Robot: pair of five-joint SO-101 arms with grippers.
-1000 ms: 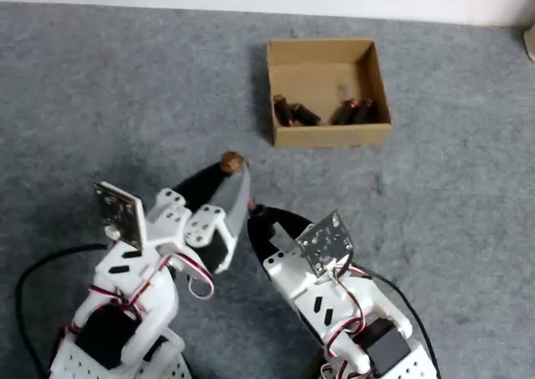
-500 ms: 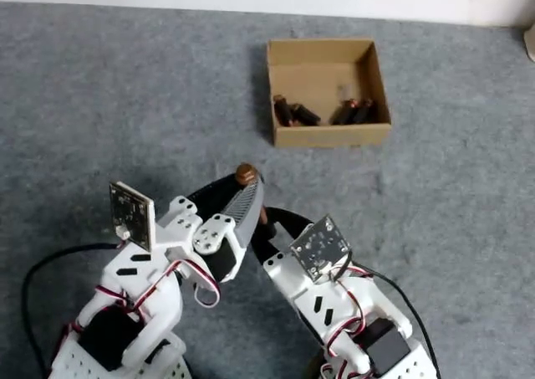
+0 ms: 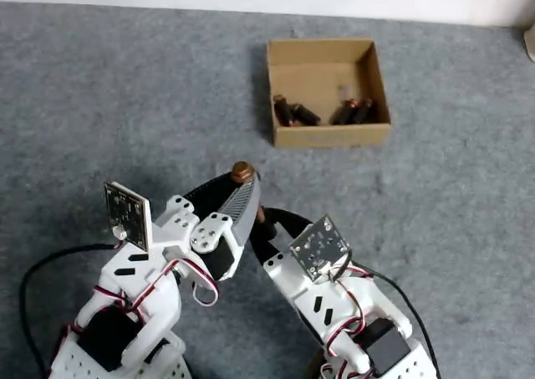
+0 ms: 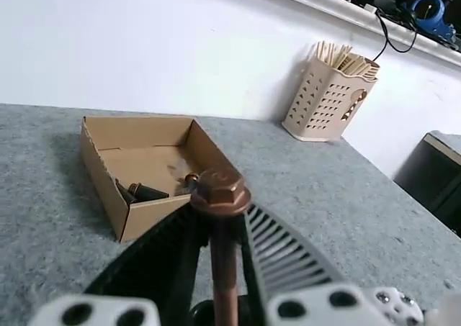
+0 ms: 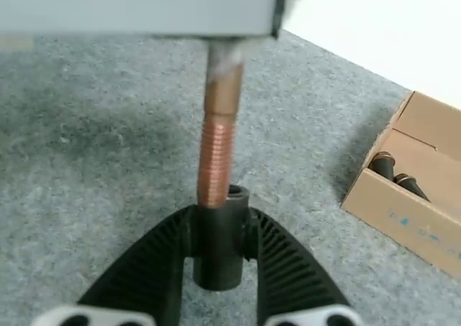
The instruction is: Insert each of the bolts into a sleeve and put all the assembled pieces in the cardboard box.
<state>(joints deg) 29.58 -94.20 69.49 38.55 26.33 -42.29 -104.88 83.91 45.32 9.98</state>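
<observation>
The grey tabletop [image 3: 125, 103] carried the cardboard box [image 3: 330, 135], which held several dark pieces [image 3: 294, 113]. The left end effector [image 4: 220, 229] was clamped on a copper bolt [image 4: 220, 193]. The right end effector [image 5: 217, 222] gripped a black sleeve [image 5: 216, 261], with the bolt's threaded tip at its mouth.

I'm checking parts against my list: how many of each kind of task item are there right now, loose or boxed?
bolt: 1
sleeve: 1
assembled pieces in the box: 4, as far as the high view shows
cardboard box: 1
Total: 7
</observation>
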